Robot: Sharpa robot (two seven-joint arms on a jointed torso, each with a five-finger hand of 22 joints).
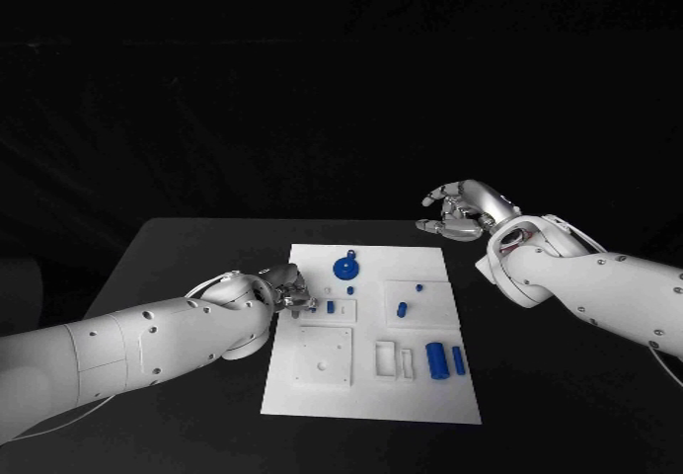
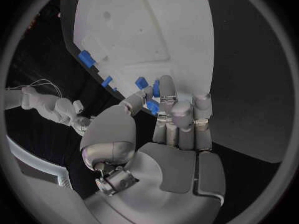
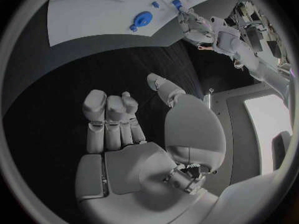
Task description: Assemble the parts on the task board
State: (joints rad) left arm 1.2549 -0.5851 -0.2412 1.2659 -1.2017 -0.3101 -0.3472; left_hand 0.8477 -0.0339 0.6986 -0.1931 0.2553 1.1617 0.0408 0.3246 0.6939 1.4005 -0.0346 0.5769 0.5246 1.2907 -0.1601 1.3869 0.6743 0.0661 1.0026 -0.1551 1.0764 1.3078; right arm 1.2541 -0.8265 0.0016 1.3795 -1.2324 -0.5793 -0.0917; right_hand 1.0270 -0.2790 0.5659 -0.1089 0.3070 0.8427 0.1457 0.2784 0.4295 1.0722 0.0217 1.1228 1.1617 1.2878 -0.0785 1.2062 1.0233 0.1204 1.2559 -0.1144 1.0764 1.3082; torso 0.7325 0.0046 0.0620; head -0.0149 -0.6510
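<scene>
Black table [image 1: 171, 257] and white task board [image 1: 413, 395] under dim light, left hand [image 1: 280, 292] pinching a small blue part [image 2: 155, 88] at its fingertips over the board's left edge, right hand [image 1: 463, 209] curling empty beyond, risking a slip if the pinch loosens.

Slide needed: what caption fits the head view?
Left hand works at the board's left edge; right hand, fingers curled, hangs beyond it.
</scene>
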